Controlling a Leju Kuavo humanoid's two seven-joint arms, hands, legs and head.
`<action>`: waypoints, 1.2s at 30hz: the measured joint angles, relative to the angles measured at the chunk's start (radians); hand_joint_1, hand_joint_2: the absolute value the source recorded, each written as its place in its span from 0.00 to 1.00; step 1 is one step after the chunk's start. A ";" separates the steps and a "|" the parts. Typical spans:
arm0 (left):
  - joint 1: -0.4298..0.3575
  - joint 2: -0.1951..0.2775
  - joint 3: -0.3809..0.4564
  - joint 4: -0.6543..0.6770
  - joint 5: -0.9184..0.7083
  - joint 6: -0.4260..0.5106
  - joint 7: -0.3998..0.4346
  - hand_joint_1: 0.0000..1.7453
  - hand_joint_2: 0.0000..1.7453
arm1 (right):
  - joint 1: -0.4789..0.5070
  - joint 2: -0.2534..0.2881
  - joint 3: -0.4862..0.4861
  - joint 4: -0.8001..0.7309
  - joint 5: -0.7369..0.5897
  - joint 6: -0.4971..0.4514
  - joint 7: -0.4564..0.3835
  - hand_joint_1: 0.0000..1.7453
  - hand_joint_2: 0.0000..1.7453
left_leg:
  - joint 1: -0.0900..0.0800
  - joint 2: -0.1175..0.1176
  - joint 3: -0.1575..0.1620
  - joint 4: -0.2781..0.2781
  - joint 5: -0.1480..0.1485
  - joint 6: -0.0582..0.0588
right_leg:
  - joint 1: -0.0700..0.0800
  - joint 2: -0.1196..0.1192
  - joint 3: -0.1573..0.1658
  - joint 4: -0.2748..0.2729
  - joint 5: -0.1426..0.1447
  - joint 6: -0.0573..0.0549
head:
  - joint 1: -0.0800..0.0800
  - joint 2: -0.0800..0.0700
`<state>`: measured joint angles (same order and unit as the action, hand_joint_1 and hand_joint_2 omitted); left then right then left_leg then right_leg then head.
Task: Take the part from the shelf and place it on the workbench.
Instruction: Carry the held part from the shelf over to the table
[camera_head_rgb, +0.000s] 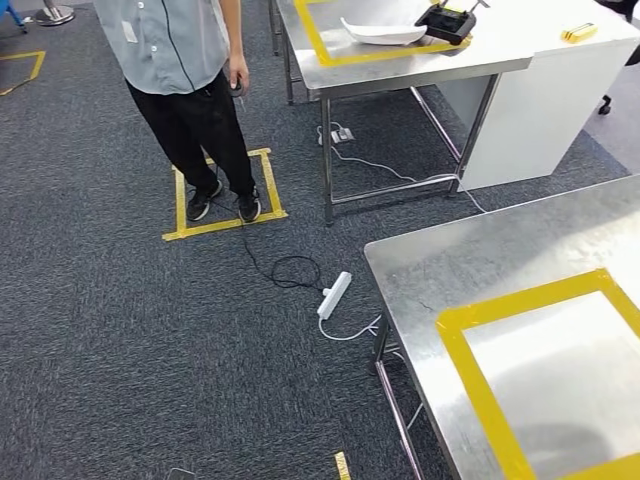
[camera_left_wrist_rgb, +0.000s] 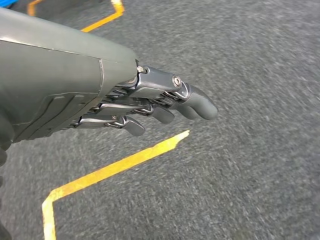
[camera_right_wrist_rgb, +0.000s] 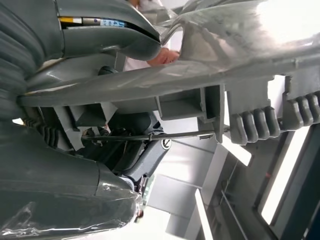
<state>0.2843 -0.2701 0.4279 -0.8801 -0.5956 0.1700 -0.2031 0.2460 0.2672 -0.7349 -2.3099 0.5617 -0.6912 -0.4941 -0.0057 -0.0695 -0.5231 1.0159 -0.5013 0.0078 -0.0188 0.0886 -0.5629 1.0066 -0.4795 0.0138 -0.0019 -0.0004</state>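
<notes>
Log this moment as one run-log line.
right hand: holds grey part | left hand: empty, over carpet | workbench: taped square bare | person standing nearby

The person is cut off above the chest by the head view's top edge; the near workbench runs off the right and bottom edges, its yellow tape square cut too. In the right wrist view the grey part hides most of the right hand; the part's ends run past the frame. The carpet under the left hand is blurred.
</notes>
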 joint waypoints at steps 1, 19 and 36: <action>0.000 -0.001 0.004 0.000 -0.002 -0.001 -0.001 0.00 1.00 | 0.001 0.001 -0.002 -0.001 0.001 0.000 0.000 1.00 1.00 | -0.001 -0.010 0.006 -0.018 -0.001 0.002 | -0.002 0.010 -0.006 0.000 0.003 0.006 | 0.000 0.000; -0.008 -0.025 0.041 -0.010 -0.032 -0.017 -0.012 0.00 1.00 | 0.016 0.007 -0.015 -0.013 0.003 0.000 -0.006 1.00 1.00 | -0.010 0.152 0.012 -0.022 -0.013 -0.008 | 0.003 -0.105 0.015 -0.001 -0.019 0.005 | 0.004 0.000; -0.017 -0.039 0.095 -0.016 -0.101 -0.051 -0.029 0.00 1.00 | 0.031 0.022 0.031 -0.018 0.196 0.000 -0.050 1.00 1.00 | 0.002 0.044 0.008 -0.056 0.020 0.025 | 0.005 -0.017 -0.049 0.052 -0.032 0.021 | 0.005 0.000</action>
<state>0.2673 -0.3093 0.5234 -0.8960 -0.6967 0.1191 -0.2318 0.2767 0.2888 -0.7044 -2.3279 0.7574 -0.6911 -0.5438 -0.0041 -0.0255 -0.5148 0.9603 -0.4818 0.0324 -0.0140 0.0714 -0.6118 1.0582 -0.5111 0.0353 0.0035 -0.0004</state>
